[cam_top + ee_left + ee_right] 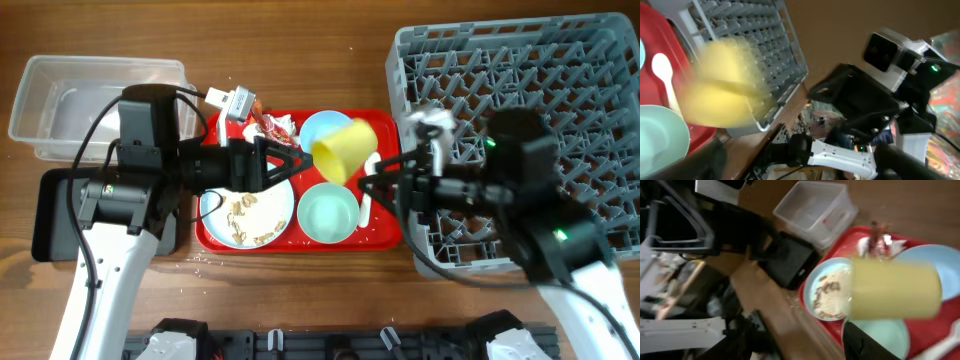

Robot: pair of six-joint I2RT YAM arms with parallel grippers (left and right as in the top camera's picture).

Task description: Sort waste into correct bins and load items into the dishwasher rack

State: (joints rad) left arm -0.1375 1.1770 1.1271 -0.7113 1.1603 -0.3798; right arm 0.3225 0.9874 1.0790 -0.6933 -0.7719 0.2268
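The small yellow cup hangs tilted in the air over the red tray, between both grippers. My right gripper is just short of its lower right edge, and one finger sits just under the cup in the right wrist view. My left gripper is open beside the cup's left side, and the cup is blurred ahead of it. The light-blue plate holds rice scraps. The blue bowl, green bowl, white spoon and wrapper lie on the tray. The carrot piece is hidden.
The grey dishwasher rack fills the right side. The clear tub stands at the back left with the black tray in front of it, partly under my left arm. The red serving tray sits in the middle.
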